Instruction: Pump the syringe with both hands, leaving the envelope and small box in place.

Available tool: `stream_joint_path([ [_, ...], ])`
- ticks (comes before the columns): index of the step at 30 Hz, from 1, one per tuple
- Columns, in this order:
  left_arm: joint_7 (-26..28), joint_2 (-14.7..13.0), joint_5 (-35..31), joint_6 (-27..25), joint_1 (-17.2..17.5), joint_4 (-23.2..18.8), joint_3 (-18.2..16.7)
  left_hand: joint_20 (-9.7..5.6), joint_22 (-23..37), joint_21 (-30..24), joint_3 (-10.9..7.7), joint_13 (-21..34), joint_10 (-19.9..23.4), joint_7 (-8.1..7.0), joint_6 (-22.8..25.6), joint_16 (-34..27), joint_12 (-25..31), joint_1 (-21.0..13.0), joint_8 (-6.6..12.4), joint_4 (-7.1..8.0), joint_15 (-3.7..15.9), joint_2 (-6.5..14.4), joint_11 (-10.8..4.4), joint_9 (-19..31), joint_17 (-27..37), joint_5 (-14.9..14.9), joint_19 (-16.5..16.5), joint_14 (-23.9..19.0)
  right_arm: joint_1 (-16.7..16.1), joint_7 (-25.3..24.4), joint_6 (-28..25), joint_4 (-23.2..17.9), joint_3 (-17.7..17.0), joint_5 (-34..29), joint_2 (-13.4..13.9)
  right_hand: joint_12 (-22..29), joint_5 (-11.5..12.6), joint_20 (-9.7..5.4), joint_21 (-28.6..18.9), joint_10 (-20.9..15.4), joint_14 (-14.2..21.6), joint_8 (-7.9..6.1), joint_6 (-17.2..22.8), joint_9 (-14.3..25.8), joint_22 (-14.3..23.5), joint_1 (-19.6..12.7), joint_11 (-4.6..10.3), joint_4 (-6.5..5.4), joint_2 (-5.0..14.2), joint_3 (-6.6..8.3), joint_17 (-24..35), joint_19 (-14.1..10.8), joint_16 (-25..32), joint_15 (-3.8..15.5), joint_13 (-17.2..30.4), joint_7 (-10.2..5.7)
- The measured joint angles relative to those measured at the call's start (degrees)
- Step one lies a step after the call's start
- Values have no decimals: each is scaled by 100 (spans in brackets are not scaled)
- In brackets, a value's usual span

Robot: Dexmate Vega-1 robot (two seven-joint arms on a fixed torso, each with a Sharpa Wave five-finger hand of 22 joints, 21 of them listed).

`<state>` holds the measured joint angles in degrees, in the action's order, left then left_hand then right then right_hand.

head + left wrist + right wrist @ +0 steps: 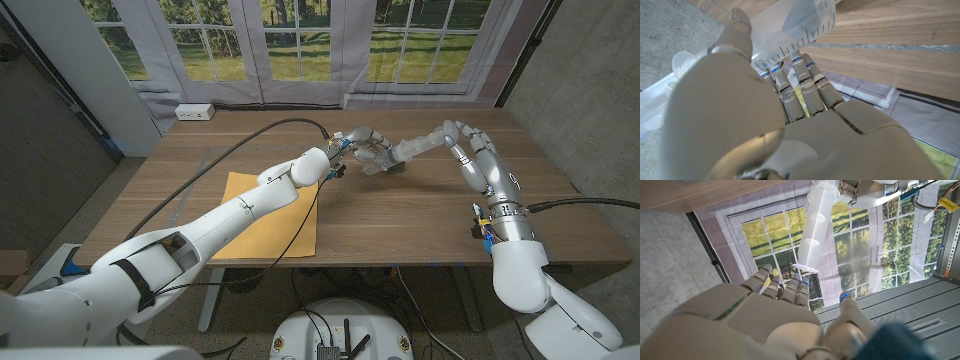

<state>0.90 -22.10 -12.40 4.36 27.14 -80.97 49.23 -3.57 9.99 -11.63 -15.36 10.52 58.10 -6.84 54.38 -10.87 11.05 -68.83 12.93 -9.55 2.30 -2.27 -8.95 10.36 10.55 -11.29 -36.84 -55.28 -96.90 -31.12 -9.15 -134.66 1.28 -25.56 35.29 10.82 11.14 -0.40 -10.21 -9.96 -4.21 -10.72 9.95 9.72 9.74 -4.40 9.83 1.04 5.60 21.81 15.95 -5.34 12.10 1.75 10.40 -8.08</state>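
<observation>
Clear syringe [385, 155] held above the wooden table [420, 215] beyond the yellow envelope [265, 215]: barrel gripped by left hand [352, 140], right hand open near the plunger end.

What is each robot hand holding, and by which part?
Left hand grips the syringe by its barrel; right hand holds nothing.

I see a lab-like test room: bare wooden table [420, 215], concrete walls [590, 90], a printed window backdrop [300, 40], and a small white box.
</observation>
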Motion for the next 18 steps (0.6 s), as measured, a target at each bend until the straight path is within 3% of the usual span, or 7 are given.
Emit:
stream_joint_path([
  [18,-16,21,18,68,-7,74,12,0,0,0,0,0,0,0,0,-17,-8,0,-31,0,0,0,0,0,-4,-21,0,0,73,62,31,39,94,-145,43,22,0,-53,-44,-143,-29,-36,143,0,-1,0,-61,23,0,24,-27,10,1,30,0,62],
])
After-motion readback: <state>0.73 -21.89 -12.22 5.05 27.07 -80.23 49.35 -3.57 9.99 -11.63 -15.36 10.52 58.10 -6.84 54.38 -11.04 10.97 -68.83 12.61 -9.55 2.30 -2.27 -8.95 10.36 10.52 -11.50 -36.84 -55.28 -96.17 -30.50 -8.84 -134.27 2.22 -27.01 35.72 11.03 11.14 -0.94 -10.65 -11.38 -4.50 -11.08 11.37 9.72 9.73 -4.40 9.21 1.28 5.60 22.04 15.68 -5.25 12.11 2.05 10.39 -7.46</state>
